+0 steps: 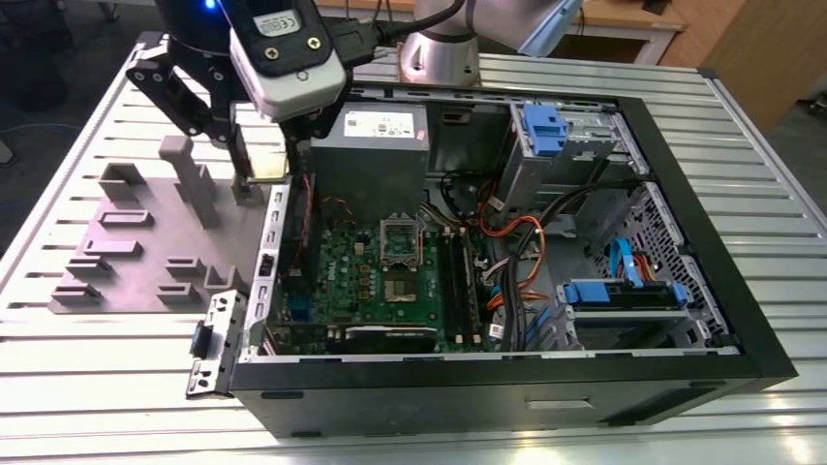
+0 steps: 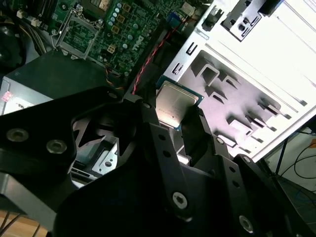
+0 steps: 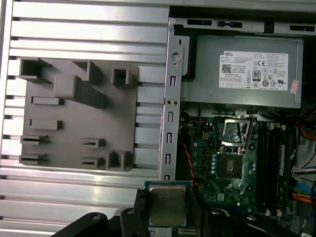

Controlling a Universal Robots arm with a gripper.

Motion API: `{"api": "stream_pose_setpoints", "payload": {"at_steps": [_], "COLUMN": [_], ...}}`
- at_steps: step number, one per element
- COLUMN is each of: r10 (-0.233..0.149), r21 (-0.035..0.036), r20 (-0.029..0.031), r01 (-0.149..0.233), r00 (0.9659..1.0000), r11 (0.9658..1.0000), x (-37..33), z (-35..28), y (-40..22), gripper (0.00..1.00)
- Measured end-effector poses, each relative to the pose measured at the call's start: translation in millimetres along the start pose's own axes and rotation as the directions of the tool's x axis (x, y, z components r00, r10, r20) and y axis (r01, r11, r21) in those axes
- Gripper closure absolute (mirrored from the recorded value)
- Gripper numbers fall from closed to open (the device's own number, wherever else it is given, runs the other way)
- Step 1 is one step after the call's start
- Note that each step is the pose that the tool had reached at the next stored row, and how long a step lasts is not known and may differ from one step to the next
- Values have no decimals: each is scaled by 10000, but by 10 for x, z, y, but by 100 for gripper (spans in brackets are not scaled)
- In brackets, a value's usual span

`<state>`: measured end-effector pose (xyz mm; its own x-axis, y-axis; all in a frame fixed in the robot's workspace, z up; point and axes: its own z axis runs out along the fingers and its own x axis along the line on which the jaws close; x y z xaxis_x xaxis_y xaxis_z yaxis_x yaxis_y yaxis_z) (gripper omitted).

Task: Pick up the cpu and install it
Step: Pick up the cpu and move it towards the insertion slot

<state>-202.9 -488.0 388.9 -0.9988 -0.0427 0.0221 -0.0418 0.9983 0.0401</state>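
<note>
The cpu (image 3: 167, 203), a small square chip with a dull silver top and pale rim, is clamped between my gripper's (image 3: 168, 213) black fingers. In the second wrist view the cpu (image 2: 176, 100) hangs over the case's side wall, beside the grey slotted fixture plate (image 2: 240, 111). In the exterior view my gripper (image 1: 260, 163) hovers at the case's left wall, above the gap between the fixture plate (image 1: 130, 254) and the motherboard (image 1: 387, 281). The open socket (image 3: 230, 164) with its raised metal frame (image 3: 237, 132) lies further inside the case, apart from the chip.
The open black computer case (image 1: 723, 291) lies on a slatted aluminium table (image 1: 116, 387). A grey power supply (image 1: 370, 145) sits at the back, close to my gripper. Orange and black cables (image 1: 517, 242) and blue drive bays (image 1: 633, 291) fill the exterior view's right.
</note>
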Motion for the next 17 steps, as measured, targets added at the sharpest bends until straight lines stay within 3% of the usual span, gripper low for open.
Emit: {"api": "stream_pose_setpoints", "payload": {"at_steps": [5, 17], "r10": [0, 0], "r21": [-1, -1], "r20": [1, 1], "r01": [0, 0], "r00": [10000, 10000], "r11": [10000, 10000], "x": [-41, -351], "z": [6, 22], "y": [-45, -70], "gripper": [55, 55]}}
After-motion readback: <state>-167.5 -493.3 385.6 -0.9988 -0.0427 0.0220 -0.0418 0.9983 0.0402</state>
